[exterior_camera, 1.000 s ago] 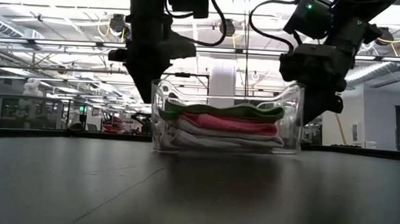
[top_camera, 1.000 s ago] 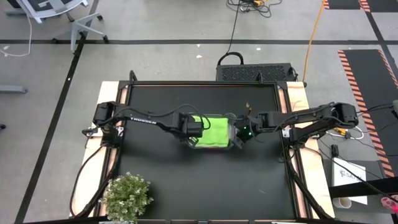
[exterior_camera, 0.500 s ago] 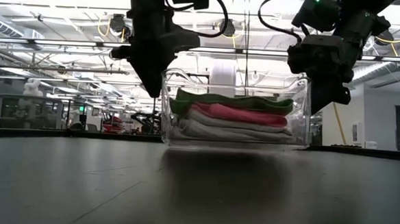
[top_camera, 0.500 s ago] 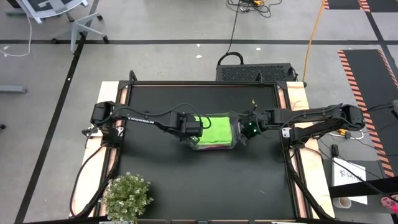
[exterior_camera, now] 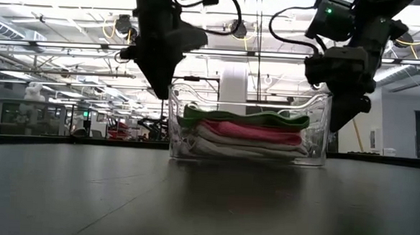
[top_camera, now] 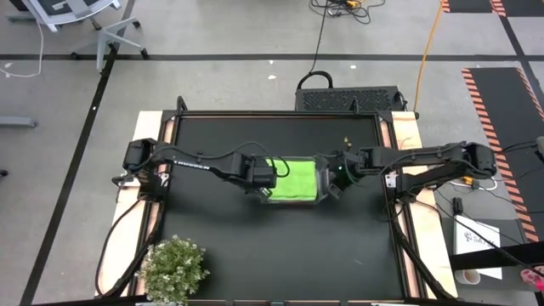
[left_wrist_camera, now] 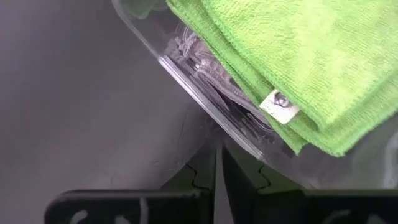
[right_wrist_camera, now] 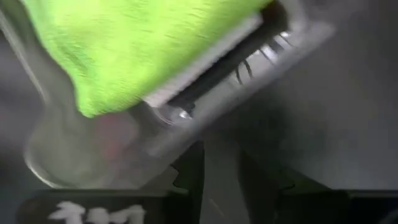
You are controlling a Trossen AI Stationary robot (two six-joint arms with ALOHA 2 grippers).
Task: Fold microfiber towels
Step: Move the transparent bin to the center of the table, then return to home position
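Observation:
A clear plastic bin [exterior_camera: 321, 127] stands mid-table and holds folded microfiber towels: a lime green one [top_camera: 291, 178] on top, a pink one [exterior_camera: 249, 131] under it and white ones [exterior_camera: 244, 148] at the bottom. My left gripper [left_wrist_camera: 217, 180] is at the bin's left wall, shut just outside it. My right gripper [right_wrist_camera: 221, 174] stands open at the bin's right wall [top_camera: 323, 183], fingers slanting down. I cannot tell whether it touches the wall. My left gripper is beside the bin's left wall [left_wrist_camera: 214, 146] with its two fingers together, coming steeply from above. Both fingers are outside the wall. The bin sits upright and level, its bottom [exterior_camera: 247, 160] seemingly on the table.
A small bushy green plant [top_camera: 172, 269] stands at the near left corner. The black table top [top_camera: 280, 246] lies bare around the bin, with light wooden strips [top_camera: 408, 136] along its left and right edges.
The bin has shifted a little toward the table's right edge, rising slightly on the way and coming back down. Both grippers went with it. The stack of towels inside kept its order.

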